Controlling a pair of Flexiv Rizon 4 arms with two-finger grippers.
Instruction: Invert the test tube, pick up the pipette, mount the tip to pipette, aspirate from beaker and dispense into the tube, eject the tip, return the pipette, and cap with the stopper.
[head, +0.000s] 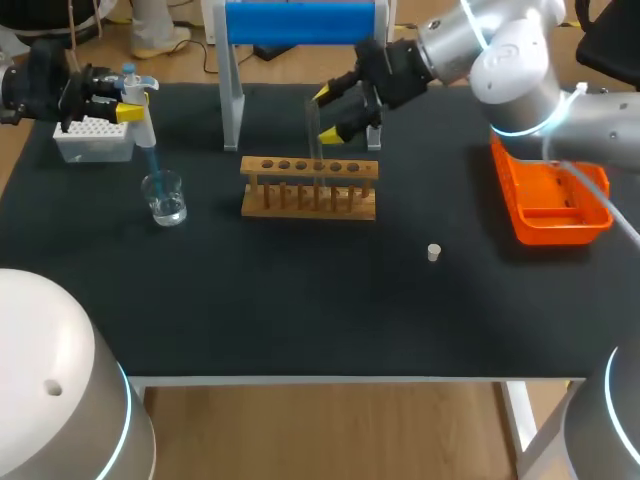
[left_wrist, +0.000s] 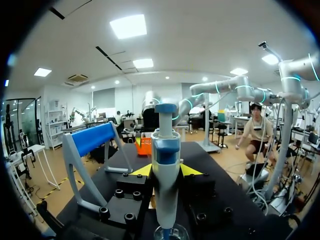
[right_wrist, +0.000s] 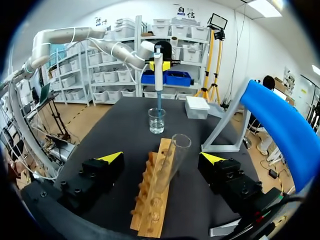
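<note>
Aspirate: hold pipette (left_wrist: 165, 150) upright, tip under the water in beaker (head: 163, 197), off the glass | left gripper (left_wrist: 165, 171) clenched on pipette, directly above beaker | test tube (right_wrist: 175, 152) in rack (head: 309, 187) beside beaker, untouched between released right gripper (right_wrist: 162, 157) | stopper (head: 433, 252) farthest from beaker.

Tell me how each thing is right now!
left gripper: shut on pipette
pipette: tip on, reaching down into beaker
beaker: upright, some clear liquid inside
test tube: upright in rack, mouth up, uncapped
stopper: loose on table
right gripper: open, around test tube, not touching
</note>
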